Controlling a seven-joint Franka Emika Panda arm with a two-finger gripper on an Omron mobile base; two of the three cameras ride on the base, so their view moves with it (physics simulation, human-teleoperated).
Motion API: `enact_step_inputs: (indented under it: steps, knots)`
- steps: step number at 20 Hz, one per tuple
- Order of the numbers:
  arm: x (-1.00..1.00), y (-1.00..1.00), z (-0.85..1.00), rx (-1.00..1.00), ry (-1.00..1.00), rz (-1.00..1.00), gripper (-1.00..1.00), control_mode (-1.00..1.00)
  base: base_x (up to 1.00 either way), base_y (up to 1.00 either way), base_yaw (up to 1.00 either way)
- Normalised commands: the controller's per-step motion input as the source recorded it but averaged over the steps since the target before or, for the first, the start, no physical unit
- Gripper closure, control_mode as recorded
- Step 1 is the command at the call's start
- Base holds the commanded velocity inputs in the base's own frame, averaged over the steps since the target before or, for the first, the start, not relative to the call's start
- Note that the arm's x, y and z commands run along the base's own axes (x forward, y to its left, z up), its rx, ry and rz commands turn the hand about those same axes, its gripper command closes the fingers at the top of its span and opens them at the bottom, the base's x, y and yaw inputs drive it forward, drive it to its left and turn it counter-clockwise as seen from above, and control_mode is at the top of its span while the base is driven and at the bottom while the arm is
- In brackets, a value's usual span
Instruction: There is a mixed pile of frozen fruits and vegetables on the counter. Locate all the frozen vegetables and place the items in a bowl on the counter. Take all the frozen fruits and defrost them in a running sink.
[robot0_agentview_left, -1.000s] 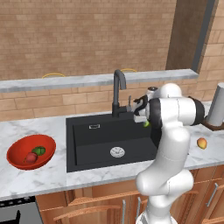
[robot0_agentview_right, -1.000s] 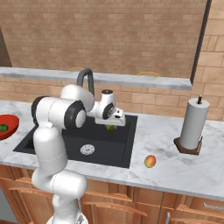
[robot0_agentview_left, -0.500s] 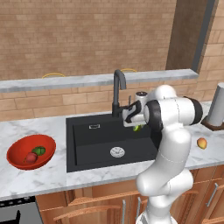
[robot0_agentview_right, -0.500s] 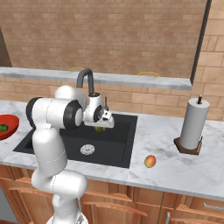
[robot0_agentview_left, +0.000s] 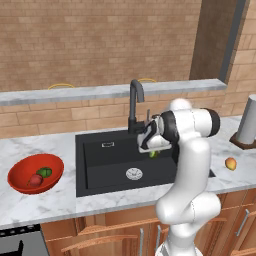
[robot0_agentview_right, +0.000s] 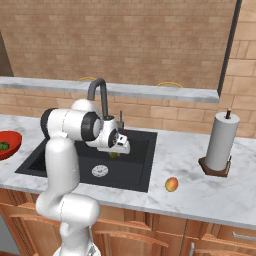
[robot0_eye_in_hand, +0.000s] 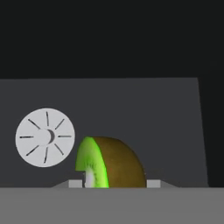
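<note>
Black sink (robot0_agentview_left: 100, 160) basin open below; hand (robot0_agentview_left: 152, 152) pinching halved kiwi (robot0_eye_in_hand: 109, 164) above drain (robot0_eye_in_hand: 45, 137).

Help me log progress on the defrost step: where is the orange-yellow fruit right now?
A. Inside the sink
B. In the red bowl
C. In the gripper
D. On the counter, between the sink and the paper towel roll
D: the orange-yellow fruit lies on the counter, between the sink and the paper towel roll.
</note>
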Motion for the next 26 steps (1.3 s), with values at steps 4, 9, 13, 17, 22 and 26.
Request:
enact_step_inputs:
  steps: [4, 9, 13, 17, 22, 26]
  knots:
    - [0.0, 0.1, -0.52, 0.0, 0.0, -0.01, 1.0, -1.0, 0.0, 0.0, 0.0]
    - [0.01, 0.0, -0.5, 0.0, -0.01, -0.01, 1.0, -1.0, 0.0, 0.0, 0.0]
    - [0.09, 0.0, -0.38, 0.02, 0.0, 0.0, 1.0, -1.0, 0.0, 0.0, 0.0]
    - [0.05, 0.0, -0.33, 0.02, 0.0, 0.0, 1.0, -1.0, 0.0, 0.0, 0.0]
    - [0.03, 0.0, -0.28, 0.03, 0.0, 0.0, 1.0, -1.0, 0.0, 0.0, 0.0]
    - [0.03, 0.0, -0.28, 0.04, 0.0, 0.0, -1.0, -1.0, 0.0, 0.0, 0.0]
